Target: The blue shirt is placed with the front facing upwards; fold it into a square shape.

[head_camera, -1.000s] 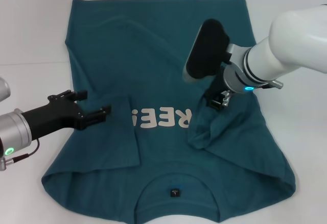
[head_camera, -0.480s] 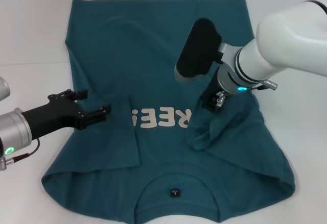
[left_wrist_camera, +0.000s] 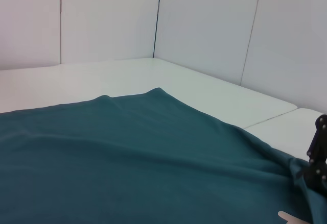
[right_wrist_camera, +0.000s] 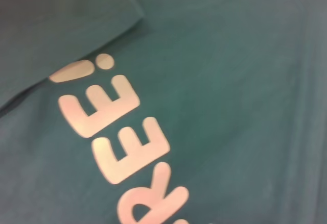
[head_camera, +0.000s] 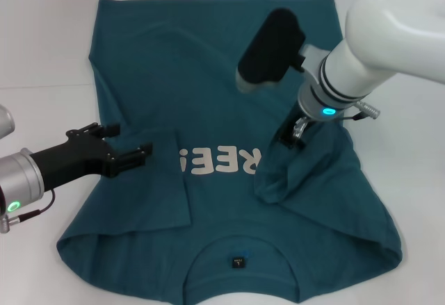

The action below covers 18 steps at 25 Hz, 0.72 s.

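Head view: right hand [head_camera: 293, 136] pinches blue shirt [head_camera: 208, 76] edge; left hand [head_camera: 128, 153] spread.

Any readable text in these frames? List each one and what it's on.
"REE" plus a following mark like "!": white block letters on the chest of the blue shirt. The start of the word is hidden under the fold at the right gripper, the end partly under the folded left sleeve.
Neck label: small dark tag inside the collar, print too small to read.
Nothing else legible.
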Each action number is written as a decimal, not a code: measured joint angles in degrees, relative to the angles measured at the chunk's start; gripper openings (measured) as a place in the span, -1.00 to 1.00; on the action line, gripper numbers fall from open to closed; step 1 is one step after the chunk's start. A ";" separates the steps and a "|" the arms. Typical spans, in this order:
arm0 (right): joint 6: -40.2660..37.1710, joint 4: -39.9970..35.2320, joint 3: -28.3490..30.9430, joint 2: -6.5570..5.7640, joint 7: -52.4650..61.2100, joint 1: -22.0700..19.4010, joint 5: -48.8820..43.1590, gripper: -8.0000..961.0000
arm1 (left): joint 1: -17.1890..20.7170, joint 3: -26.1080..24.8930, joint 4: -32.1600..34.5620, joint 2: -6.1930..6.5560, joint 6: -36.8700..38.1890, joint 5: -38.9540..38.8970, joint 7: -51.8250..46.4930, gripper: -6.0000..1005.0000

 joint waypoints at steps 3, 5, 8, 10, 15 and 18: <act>-1.31 -2.21 1.46 -0.04 1.70 -0.50 -1.49 -0.98 | 0.01 0.00 0.07 0.00 0.00 -0.02 0.00 0.65; -2.45 -3.75 2.76 -0.04 1.84 -0.83 -1.63 -0.98 | 0.05 0.00 0.10 0.00 0.00 -0.02 0.00 0.65; -4.28 -4.94 4.27 -0.03 1.87 -0.97 -1.71 -0.98 | 0.07 -0.01 0.14 0.00 0.00 -0.02 0.00 0.65; -5.28 -5.17 5.40 -0.02 2.07 -0.89 -1.71 -0.98 | 0.10 -0.01 0.16 0.00 0.00 -0.02 0.00 0.65; -8.40 -5.99 9.07 -0.04 4.02 -0.29 -2.97 -0.98 | 0.49 -0.04 -0.04 -0.06 0.43 -0.13 0.00 0.65; -9.32 -7.00 11.77 -0.17 5.21 -0.25 -4.77 -0.98 | 0.64 -0.16 -0.16 -0.08 0.63 -0.18 0.00 0.65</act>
